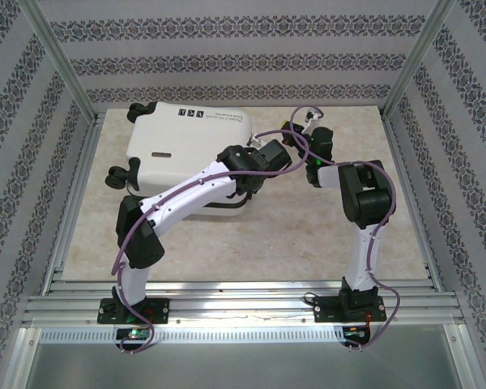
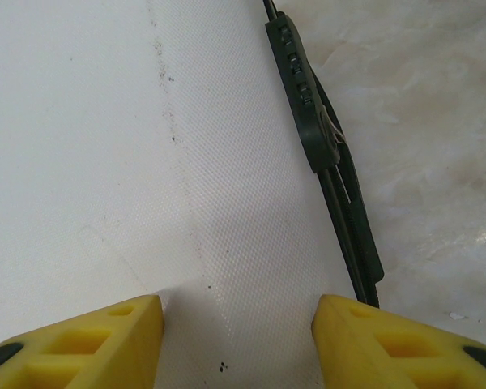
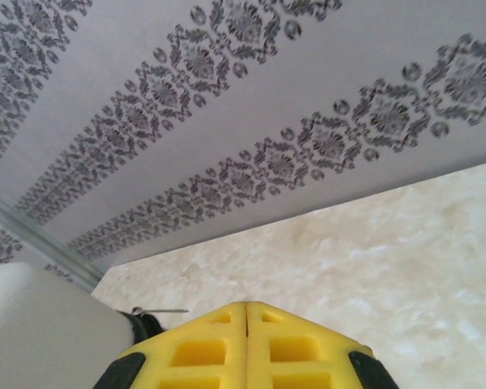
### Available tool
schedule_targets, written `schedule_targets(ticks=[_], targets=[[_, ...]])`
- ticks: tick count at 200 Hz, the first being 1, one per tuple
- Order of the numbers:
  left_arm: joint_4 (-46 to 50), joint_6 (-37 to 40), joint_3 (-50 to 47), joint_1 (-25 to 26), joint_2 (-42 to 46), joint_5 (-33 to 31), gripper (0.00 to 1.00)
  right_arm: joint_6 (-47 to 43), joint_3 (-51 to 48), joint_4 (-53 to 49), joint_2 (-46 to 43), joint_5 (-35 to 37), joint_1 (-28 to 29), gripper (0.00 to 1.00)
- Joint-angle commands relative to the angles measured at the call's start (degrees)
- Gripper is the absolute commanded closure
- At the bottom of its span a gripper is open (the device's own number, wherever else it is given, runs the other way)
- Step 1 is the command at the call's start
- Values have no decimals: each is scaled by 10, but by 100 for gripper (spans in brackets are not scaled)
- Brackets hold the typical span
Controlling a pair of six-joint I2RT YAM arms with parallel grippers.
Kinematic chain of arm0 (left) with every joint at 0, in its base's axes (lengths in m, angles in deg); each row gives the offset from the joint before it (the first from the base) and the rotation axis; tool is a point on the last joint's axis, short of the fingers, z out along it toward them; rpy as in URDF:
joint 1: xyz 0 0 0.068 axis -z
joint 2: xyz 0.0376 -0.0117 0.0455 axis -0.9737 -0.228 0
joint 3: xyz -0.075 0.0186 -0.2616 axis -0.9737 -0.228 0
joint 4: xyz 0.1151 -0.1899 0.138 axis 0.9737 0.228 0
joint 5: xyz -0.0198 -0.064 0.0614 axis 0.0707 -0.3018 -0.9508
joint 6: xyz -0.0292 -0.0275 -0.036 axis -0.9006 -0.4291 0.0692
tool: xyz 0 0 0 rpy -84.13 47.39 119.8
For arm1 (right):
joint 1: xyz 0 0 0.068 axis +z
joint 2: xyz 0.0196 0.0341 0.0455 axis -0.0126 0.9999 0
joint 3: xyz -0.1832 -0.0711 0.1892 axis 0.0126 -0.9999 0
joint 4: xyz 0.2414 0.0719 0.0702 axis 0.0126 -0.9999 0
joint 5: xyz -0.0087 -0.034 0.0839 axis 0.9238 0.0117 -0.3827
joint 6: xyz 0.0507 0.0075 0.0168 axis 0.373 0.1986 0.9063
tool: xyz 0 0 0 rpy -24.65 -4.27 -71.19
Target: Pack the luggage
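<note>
1 luggage (image 1: 178, 146), near edge hidden under left arm (image 1: 186, 193). 2 grippers: left gripper (image 2: 236, 328) parted over shell, empty; right gripper (image 3: 247, 336) clenched, empty.

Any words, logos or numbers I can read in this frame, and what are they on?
No text is readable.
Black logo marks on the far side of the luggage shell: too small to read.
Line of small print beside them: too small to read.
Small dark badge on the shell's left part: unreadable.
</note>
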Motion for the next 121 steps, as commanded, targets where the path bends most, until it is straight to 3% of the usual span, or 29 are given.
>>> schedule_targets(ticks=[1,29,57,109,121], targets=[[97,17,-44,-11,11,31,48,32,1,35,7,-72,-5,100],[44,21,-83,-13,77,44,46,74,-4,28,10,-140,-9,100],[-26,27,-145,-35,166,76,41,108,-46,33,2,-153,-3,100],[-94,-3,-265,-98,308,94,36,155,-96,47,-1,-190,26,69],[-107,-19,-299,-117,345,89,34,165,-101,50,1,-198,34,57]])
